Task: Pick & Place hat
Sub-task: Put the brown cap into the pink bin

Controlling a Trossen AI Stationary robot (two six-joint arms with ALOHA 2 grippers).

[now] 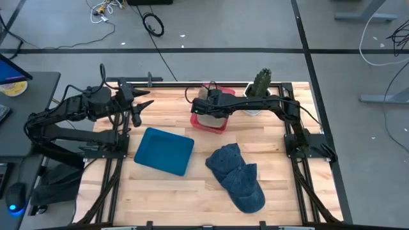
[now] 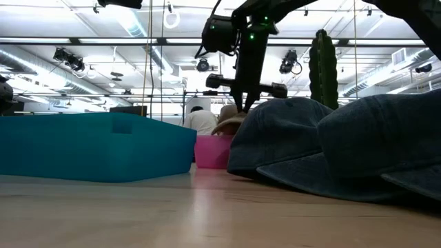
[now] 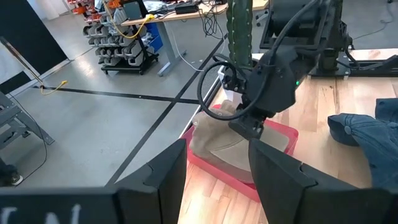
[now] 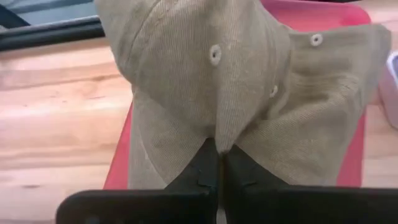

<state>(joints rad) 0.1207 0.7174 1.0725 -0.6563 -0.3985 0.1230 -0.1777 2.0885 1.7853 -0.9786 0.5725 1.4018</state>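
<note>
The right gripper (image 4: 219,163) is pinched shut on a fold of the tan corduroy cap (image 4: 236,87) lying directly beneath it in the pink bin (image 1: 209,123), so the pick seems underway, and the next move likely calls for a straight lift while the left gripper (image 1: 142,105) waits open far aside.

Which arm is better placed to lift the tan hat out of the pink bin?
The right. Its tool is shut on the tan hat over the pink bin; the left tool hangs open, away by the table's left edge.
</note>
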